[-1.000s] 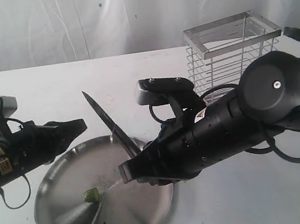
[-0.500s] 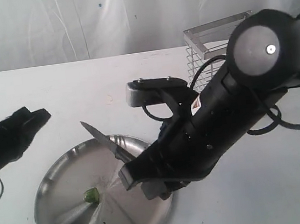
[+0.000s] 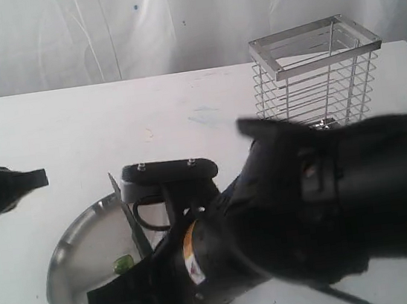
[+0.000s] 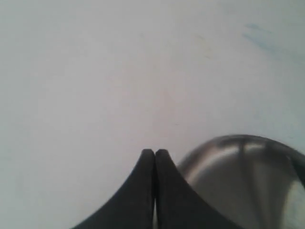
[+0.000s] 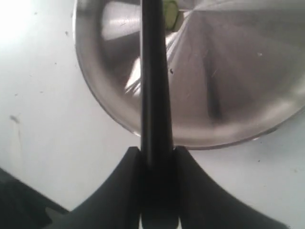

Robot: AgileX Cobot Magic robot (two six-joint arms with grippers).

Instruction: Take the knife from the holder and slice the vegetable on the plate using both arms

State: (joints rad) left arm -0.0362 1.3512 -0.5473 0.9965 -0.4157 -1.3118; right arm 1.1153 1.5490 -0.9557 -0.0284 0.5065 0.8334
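Observation:
The knife (image 5: 152, 71) has its black handle clamped between my right gripper's (image 5: 156, 151) fingers. In the right wrist view it reaches across the steel plate (image 5: 228, 71) toward the green vegetable (image 5: 170, 10), which it partly covers. In the exterior view the grey blade (image 3: 132, 221) stands edge-down just above the vegetable (image 3: 123, 264) on the plate (image 3: 61, 268). My bulky right arm (image 3: 294, 215) hides most of the plate's right half. My left gripper (image 3: 38, 176) hovers off the plate's left side, shut and empty (image 4: 155, 151), with the plate's rim (image 4: 238, 167) beside it.
The wire holder (image 3: 317, 77) stands empty at the back right of the white table (image 3: 146, 114). A white curtain hangs behind the table.
My right arm has swung down and leftward over the plate, bringing the knife's blade from high above to just over the vegetable. The left gripper has drawn back to the left.

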